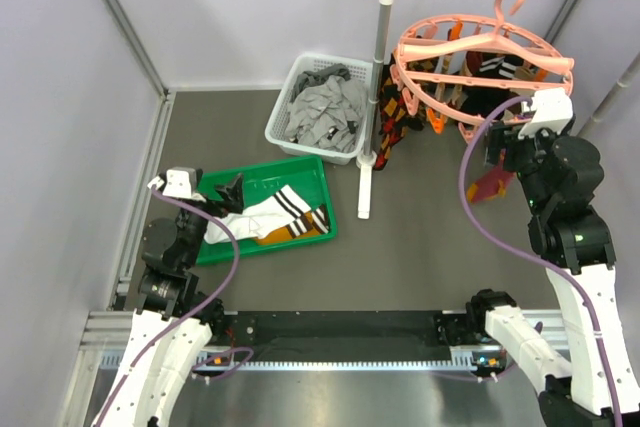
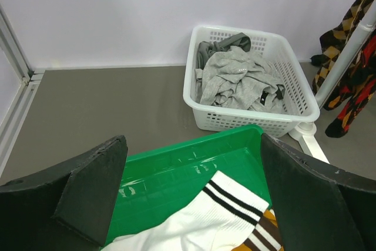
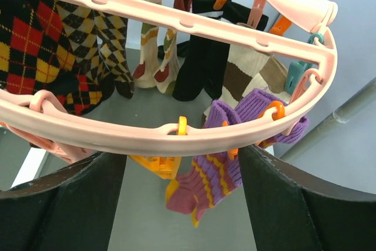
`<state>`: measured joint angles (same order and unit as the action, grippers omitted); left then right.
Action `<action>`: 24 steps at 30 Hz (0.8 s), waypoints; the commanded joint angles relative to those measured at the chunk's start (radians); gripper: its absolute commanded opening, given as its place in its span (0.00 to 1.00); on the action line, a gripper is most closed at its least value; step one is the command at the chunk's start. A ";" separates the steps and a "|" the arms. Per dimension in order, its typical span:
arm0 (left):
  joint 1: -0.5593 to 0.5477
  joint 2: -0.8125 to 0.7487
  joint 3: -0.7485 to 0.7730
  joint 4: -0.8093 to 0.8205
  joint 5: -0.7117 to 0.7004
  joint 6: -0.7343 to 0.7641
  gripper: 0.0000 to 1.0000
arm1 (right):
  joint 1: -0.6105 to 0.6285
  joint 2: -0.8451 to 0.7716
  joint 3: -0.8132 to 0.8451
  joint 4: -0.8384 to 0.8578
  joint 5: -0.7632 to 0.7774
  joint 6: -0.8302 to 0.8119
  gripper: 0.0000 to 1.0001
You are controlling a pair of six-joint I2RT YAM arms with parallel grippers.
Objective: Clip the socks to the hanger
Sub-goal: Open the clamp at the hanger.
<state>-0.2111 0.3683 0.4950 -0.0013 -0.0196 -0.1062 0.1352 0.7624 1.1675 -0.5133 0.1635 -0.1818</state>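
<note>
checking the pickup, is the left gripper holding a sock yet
No, the left gripper is wide open, and the striped white sock lies loose in the green tray.

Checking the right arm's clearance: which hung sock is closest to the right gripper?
The purple sock with yellow stripes, clipped to the near rim of the hanger just ahead of the right gripper; the argyle socks hang farther back.

Left arm [image 1: 165, 277] reaches forward low over the tabletop, elbow bent, left end effector [image 1: 228, 191] roughly level, fingers spread wide. Right arm [image 1: 575, 247] stands tall, wrist raised high, right end effector [image 1: 497, 143] roughly level, fingers likewise parted.
</note>
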 commanded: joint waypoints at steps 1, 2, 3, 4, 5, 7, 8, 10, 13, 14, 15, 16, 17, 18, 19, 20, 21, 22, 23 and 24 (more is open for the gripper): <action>-0.004 -0.014 -0.006 0.040 -0.011 0.010 0.99 | -0.019 -0.008 0.009 0.076 -0.004 0.059 0.75; -0.004 -0.014 -0.006 0.040 -0.010 0.011 0.99 | -0.029 -0.008 0.005 0.079 -0.007 0.065 0.75; -0.004 -0.015 -0.006 0.038 -0.009 0.011 0.99 | -0.032 -0.009 0.000 0.081 -0.007 0.071 0.74; -0.004 -0.017 -0.006 0.038 -0.011 0.011 0.99 | -0.035 -0.011 -0.008 0.090 -0.015 0.080 0.74; -0.004 -0.017 -0.006 0.038 -0.013 0.011 0.99 | -0.040 -0.009 -0.009 0.093 -0.016 0.085 0.74; -0.004 -0.015 -0.007 0.038 -0.013 0.011 0.99 | -0.049 -0.012 -0.018 0.096 -0.016 0.099 0.73; -0.004 -0.015 -0.007 0.038 -0.013 0.011 0.99 | -0.051 -0.014 -0.022 0.101 -0.013 0.103 0.73; -0.004 -0.017 -0.007 0.038 -0.013 0.011 0.99 | -0.057 -0.021 -0.035 0.111 -0.002 0.113 0.72; -0.004 -0.019 -0.009 0.040 -0.016 0.013 0.99 | -0.059 -0.029 -0.048 0.117 -0.002 0.125 0.69; -0.004 -0.017 -0.009 0.040 -0.017 0.013 0.99 | -0.059 -0.035 -0.051 0.119 -0.002 0.125 0.68; -0.004 -0.019 -0.009 0.041 -0.017 0.013 0.99 | -0.059 -0.038 -0.058 0.122 -0.002 0.120 0.68; -0.004 -0.019 -0.010 0.041 -0.019 0.014 0.99 | -0.059 -0.041 -0.060 0.122 -0.005 0.116 0.68; -0.004 -0.020 -0.012 0.043 -0.019 0.014 0.99 | -0.059 -0.043 -0.060 0.122 -0.010 0.111 0.67; -0.004 -0.019 -0.012 0.044 -0.019 0.014 0.99 | -0.059 -0.043 -0.054 0.122 -0.030 0.101 0.67; -0.004 -0.017 -0.013 0.046 -0.019 0.014 0.99 | -0.059 -0.043 -0.049 0.122 -0.039 0.097 0.67; -0.004 -0.019 -0.013 0.047 -0.017 0.014 0.99 | -0.059 -0.040 -0.043 0.122 -0.048 0.094 0.66; -0.004 -0.020 -0.015 0.050 -0.017 0.014 0.99 | -0.060 -0.034 -0.034 0.119 -0.061 0.094 0.66; -0.004 -0.020 -0.015 0.050 -0.017 0.014 0.99 | -0.059 -0.032 -0.031 0.119 -0.064 0.094 0.66; -0.004 -0.020 -0.015 0.050 -0.017 0.014 0.99 | -0.059 -0.029 -0.029 0.119 -0.064 0.096 0.64; -0.004 -0.020 -0.015 0.050 -0.017 0.014 0.99 | -0.059 -0.025 -0.028 0.121 -0.065 0.100 0.63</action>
<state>-0.2115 0.3580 0.4847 -0.0002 -0.0254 -0.1017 0.0883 0.7334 1.1095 -0.4492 0.1314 -0.0856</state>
